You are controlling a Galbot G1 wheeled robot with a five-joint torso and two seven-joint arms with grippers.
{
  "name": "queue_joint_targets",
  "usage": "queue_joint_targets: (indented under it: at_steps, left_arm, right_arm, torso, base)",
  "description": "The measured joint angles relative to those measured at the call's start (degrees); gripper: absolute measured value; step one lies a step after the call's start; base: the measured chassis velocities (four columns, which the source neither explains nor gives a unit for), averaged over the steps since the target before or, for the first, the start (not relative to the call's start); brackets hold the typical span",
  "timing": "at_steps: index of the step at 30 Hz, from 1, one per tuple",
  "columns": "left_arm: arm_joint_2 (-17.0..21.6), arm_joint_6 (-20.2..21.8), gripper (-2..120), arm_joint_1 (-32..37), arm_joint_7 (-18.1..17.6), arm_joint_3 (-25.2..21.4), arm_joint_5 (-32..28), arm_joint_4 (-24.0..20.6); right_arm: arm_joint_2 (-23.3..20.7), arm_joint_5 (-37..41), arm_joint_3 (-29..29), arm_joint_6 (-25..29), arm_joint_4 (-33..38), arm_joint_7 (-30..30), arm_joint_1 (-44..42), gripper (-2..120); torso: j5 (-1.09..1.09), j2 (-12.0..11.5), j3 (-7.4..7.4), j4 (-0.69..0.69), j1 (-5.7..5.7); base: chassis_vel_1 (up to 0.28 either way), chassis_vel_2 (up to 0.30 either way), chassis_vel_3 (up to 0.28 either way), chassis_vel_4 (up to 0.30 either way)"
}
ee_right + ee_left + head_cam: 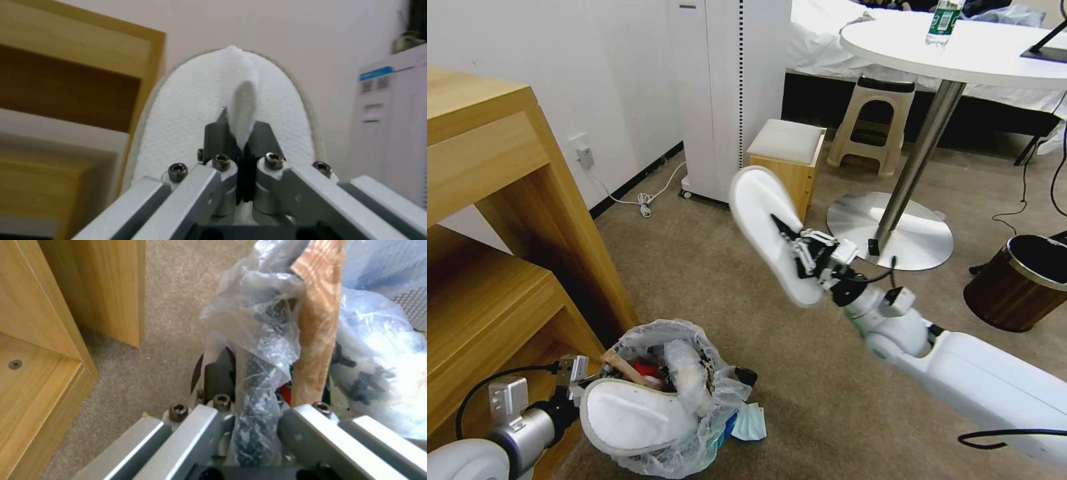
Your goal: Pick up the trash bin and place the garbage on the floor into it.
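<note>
My right gripper (796, 250) is pinched shut on a white slipper (767, 230), held up in the air, well apart from the bin (687, 337). My left gripper (582, 381) is clamped on the bin's rim. I should bring the slipper right over the bin, then let go. The bin is very full, with another slipper (630, 413) on top, so I can't see what room is left.

A white wall (560, 67) is seen at upper left, with wooden shelving (487, 220) along the left edge. Beige carpet (707, 267) is spread across the middle. A round white table (960, 53) is placed at upper right, a plastic stool (870, 123) and a bed (820, 40) behind it.
</note>
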Motion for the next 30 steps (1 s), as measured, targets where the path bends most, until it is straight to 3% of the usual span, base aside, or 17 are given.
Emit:
queue_joint_targets:
  at_steps: [14,17,30]
  left_arm:
    - [0.22,0.37,0,-0.97,0.00,0.96,-0.22,0.94]
    - [0.32,0.38,0,-1.50,0.10,1.23,-0.27,1.54]
    - [0.78,0.39,0,-2.55,0.19,1.23,-0.93,2.25]
  right_arm:
    - [7.16,3.21,-10.20,-0.60,0.27,1.33,10.79,0]
    - [10.63,4.22,-14.78,-0.37,-1.24,1.42,14.81,0]
    - [17.32,4.72,-20.77,0.72,-5.85,0.80,17.86,0]
  torso:
    - [0.00,0.00,0.00,0.01,0.00]
    - [-0.01,0.00,-0.01,0.01,0.00]
    - [0.00,0.00,0.00,0.00,0.00]
  base:
    - [0.000,0.000,0.000,0.000]
    - [0.000,0.000,0.000,0.000]
    - [0.000,0.000,0.000,0.000]
